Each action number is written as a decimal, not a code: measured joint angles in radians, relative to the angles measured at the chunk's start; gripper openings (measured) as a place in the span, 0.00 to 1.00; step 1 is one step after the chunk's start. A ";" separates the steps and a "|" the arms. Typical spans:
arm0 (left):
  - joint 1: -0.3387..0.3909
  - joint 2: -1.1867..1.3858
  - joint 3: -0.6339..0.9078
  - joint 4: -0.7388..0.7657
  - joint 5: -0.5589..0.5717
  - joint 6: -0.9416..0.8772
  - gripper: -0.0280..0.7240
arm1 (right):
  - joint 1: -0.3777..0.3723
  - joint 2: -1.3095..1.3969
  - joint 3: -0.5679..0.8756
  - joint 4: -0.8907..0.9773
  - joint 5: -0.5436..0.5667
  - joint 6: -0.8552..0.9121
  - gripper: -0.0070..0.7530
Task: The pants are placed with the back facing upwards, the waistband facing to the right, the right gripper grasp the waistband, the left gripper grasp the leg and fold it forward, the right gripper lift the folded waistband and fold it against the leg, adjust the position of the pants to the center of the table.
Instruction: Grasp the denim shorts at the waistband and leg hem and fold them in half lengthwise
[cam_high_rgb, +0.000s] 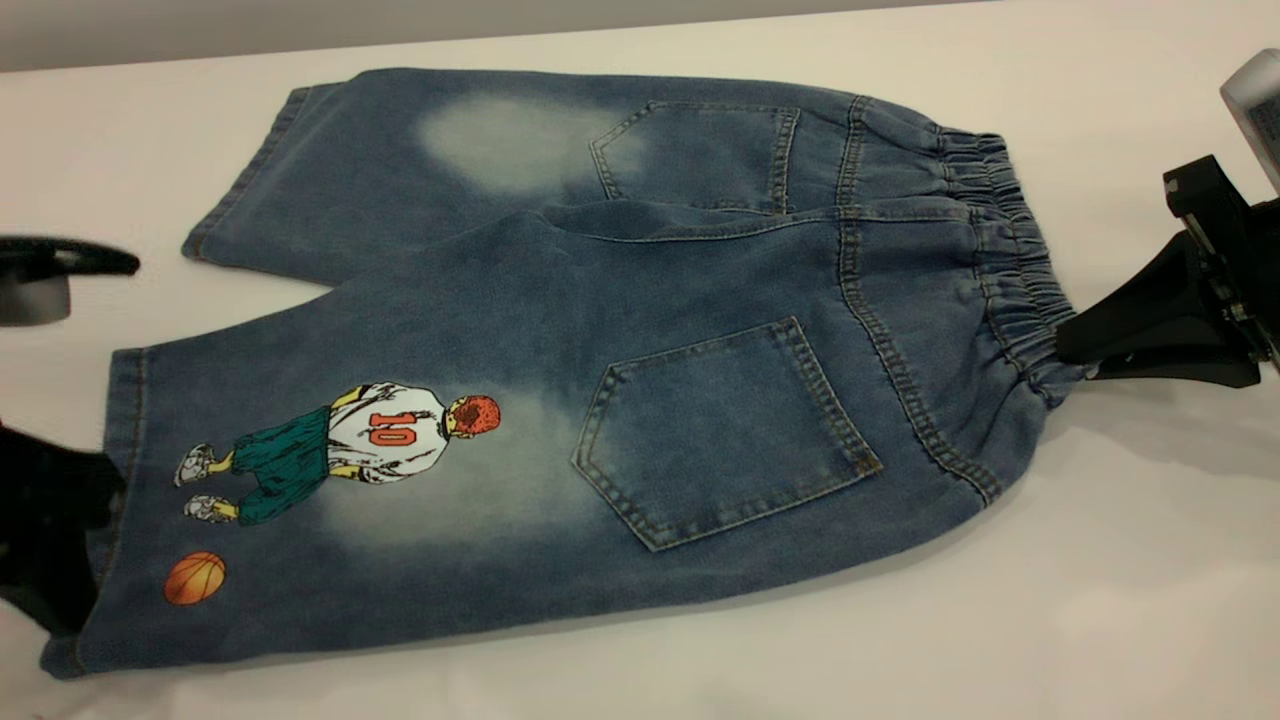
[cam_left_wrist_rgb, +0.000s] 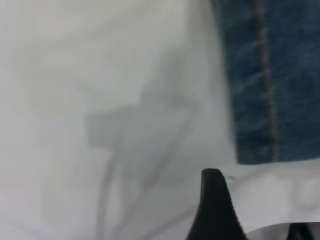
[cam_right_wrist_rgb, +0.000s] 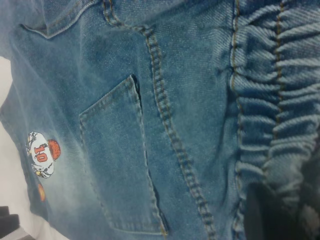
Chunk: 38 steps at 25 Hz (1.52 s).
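1. My left gripper (cam_high_rgb: 60, 545) sits at the table's (cam_high_rgb: 1100, 600) left edge, just short of the hem of the near leg (cam_high_rgb: 110, 480). My wrist camera shows one fingertip (cam_left_wrist_rgb: 214, 200) just beside the hem corner with bare table around it; the jaws stand part open and no cloth is caught. I am here because this leg is my end of the fold.

2. The pants (cam_high_rgb: 620, 380) lie flat, back up, pockets showing, with the printed basketball player (cam_high_rgb: 340, 450) on the near leg. They stretch across the table, both legs pointing left, so the two ends fall within reach of one arm each.

3. The waistband (cam_high_rgb: 1010, 270) faces right, its elastic gathered.

4. My right gripper (cam_high_rgb: 1075, 345) meets that waistband at its near end, and appears clamped on the bunched edge. I judge both grasps must be firm before the forward fold.
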 joint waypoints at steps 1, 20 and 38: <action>0.000 0.017 0.000 0.002 -0.008 -0.001 0.63 | 0.000 0.000 0.000 0.000 0.001 0.000 0.04; 0.000 0.149 -0.002 -0.001 -0.206 0.006 0.63 | 0.000 0.000 0.000 0.000 0.015 -0.004 0.04; 0.000 0.148 -0.002 -0.058 -0.204 0.037 0.63 | 0.000 0.000 0.000 0.000 0.015 -0.007 0.04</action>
